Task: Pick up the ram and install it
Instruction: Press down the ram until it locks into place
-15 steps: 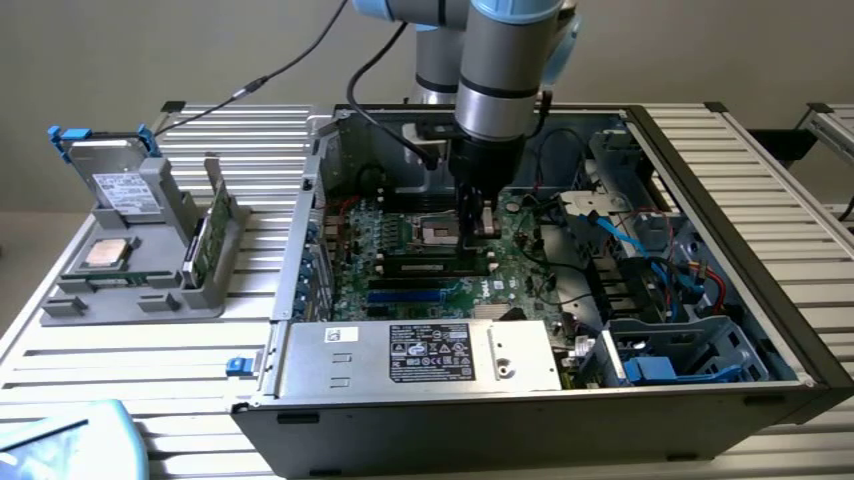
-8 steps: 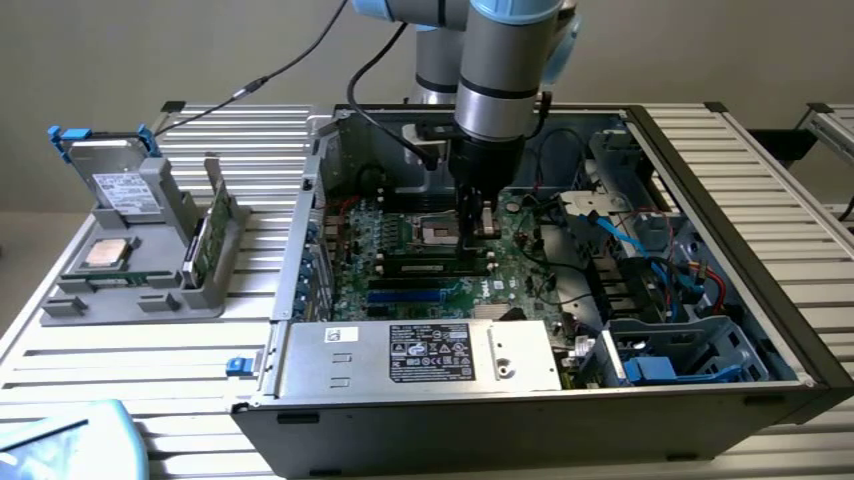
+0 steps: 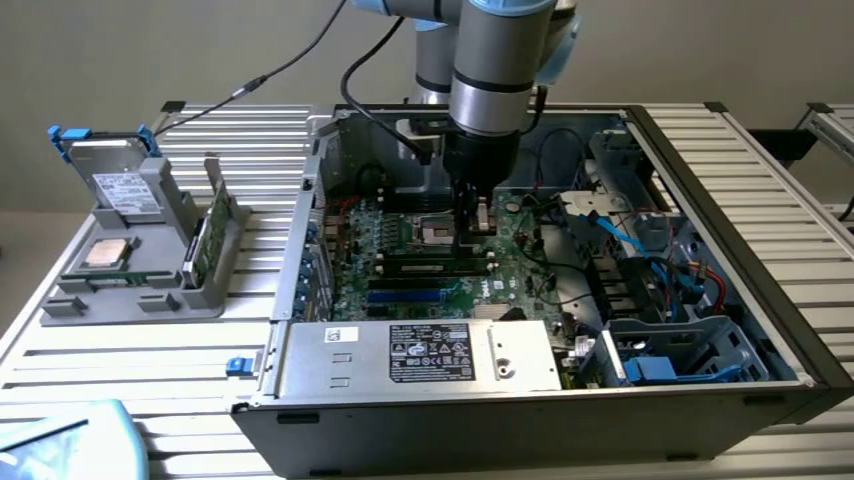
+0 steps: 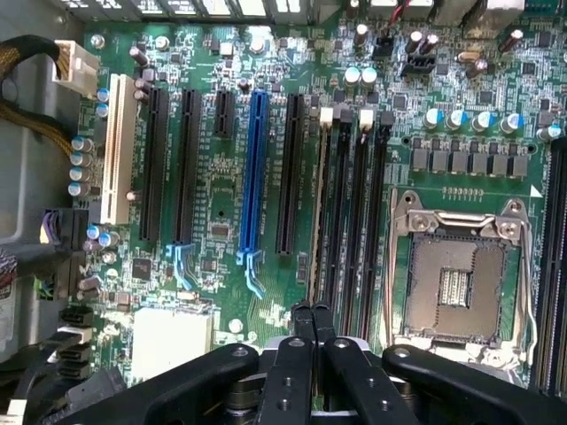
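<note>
The claw, fingers pressed together, sits over the memory slots; from outside, a ram stands in the grey holder.

Ribbed aluminium-slat surface carries everything. An open computer case sits on it across the middle and the exterior view's right; a grey parts holder rests at the exterior view's left, well apart from the case. A pale blue object lies at the near left corner.
</note>
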Controlling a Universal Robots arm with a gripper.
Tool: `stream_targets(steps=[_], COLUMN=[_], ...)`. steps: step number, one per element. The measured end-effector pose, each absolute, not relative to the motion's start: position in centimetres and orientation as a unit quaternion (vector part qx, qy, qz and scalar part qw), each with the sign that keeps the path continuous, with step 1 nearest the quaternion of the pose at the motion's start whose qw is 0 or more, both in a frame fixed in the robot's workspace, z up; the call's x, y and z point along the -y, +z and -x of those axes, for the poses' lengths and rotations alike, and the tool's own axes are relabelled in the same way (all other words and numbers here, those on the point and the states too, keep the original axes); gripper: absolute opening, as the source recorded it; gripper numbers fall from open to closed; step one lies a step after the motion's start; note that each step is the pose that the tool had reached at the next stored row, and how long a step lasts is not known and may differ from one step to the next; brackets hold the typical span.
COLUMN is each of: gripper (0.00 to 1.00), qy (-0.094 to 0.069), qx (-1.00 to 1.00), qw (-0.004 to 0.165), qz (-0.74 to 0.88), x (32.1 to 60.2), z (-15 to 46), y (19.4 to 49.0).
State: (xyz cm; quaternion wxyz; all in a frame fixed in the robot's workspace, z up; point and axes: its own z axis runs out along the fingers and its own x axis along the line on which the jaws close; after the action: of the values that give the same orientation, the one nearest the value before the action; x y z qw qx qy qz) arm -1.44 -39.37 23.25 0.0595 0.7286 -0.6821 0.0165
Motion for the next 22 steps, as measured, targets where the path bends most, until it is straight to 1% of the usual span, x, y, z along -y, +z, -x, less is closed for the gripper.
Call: stream_targets(steps=[12, 19, 22], gripper=[0.10, 0.10, 0.10], qy=[0.022, 0.023, 0.022], qx=[0.683, 0.683, 0.683], qw=[0.054, 0.054, 0.053], qz=[-0.728, -0.728, -0.728], x=[39.2, 39.2, 39.1], z=[4.7, 4.8, 4.8], y=[22.8, 22.2, 22.8])
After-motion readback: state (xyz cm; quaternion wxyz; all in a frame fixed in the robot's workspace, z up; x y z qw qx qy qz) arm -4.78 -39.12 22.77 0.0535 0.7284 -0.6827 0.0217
